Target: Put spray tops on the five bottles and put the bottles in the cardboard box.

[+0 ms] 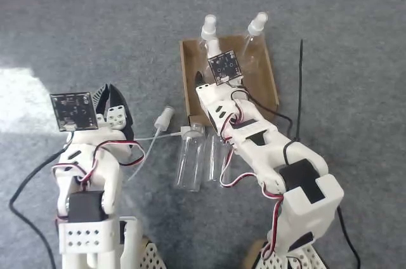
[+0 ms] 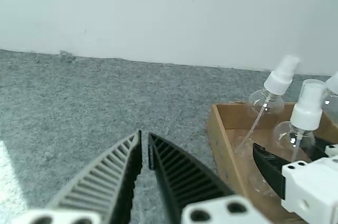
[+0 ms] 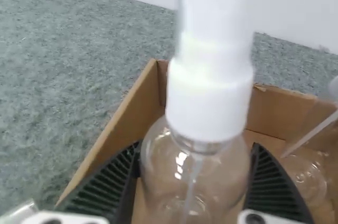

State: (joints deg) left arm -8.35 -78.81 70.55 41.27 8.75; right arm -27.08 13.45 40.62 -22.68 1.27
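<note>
No legible text, bottles (image 1: 190, 158) unlabelled, cardboard box (image 1: 271, 85) plain, circuit board (image 1: 74, 110) markings too small to read

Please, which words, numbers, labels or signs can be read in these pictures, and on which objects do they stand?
No text can be read.
Left arm's circuit board and right arm's circuit board: tiny marks, too small to read.
Bottles and cardboard box: no label or print visible.
</note>
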